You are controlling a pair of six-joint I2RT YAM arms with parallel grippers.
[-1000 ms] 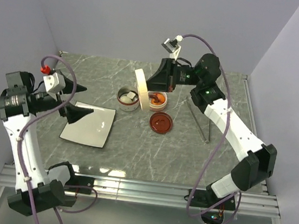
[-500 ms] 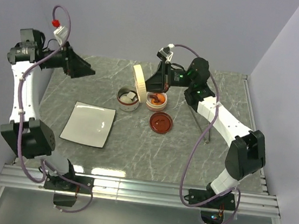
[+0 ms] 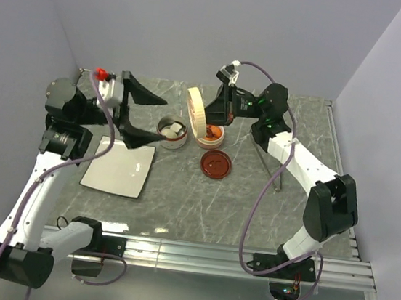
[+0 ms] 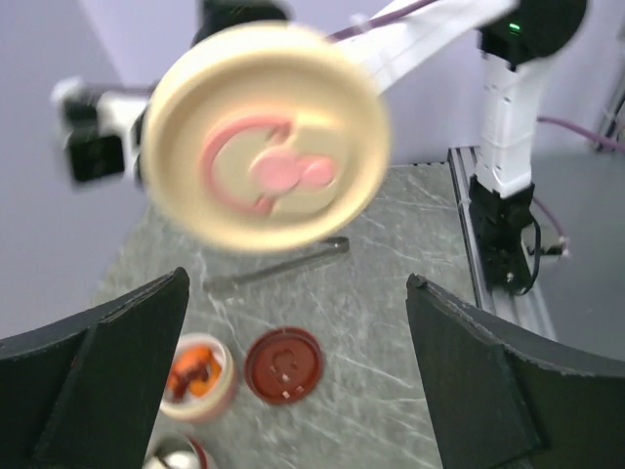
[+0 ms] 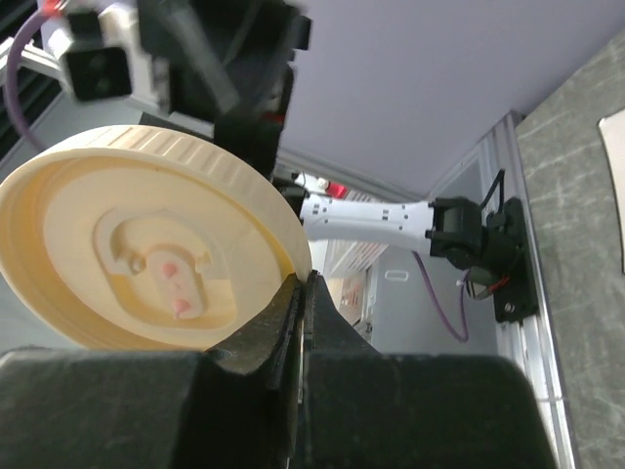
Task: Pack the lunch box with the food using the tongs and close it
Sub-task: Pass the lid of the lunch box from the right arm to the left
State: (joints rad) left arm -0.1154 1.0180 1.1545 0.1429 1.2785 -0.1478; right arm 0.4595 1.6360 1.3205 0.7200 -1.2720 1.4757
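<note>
My right gripper [image 3: 208,113] is shut on the rim of the lunch box's round cream lid [image 3: 194,111] and holds it on edge in the air, above the cream bowl [image 3: 213,134] of orange fried food. In the right wrist view the lid [image 5: 146,239] fills the left side, pinched at the gripper [image 5: 305,291]. A red-rimmed bowl [image 3: 172,132] holds white food pieces. My left gripper [image 3: 162,120] hangs wide open beside that bowl, holding nothing. The silver tongs [image 3: 270,167] lie on the table to the right, also seen as tongs [image 4: 278,268] beyond the lid [image 4: 264,147].
A dark red round lid [image 3: 215,164] lies flat in front of the bowls and shows as the red lid [image 4: 283,363] between my open left gripper [image 4: 293,381] fingers. A white square plate [image 3: 118,167] sits at the left. Walls close in on three sides.
My left arm has swung from the far left wall in toward the bowls, still open. The right gripper has kept the lid and lowered it slightly.
</note>
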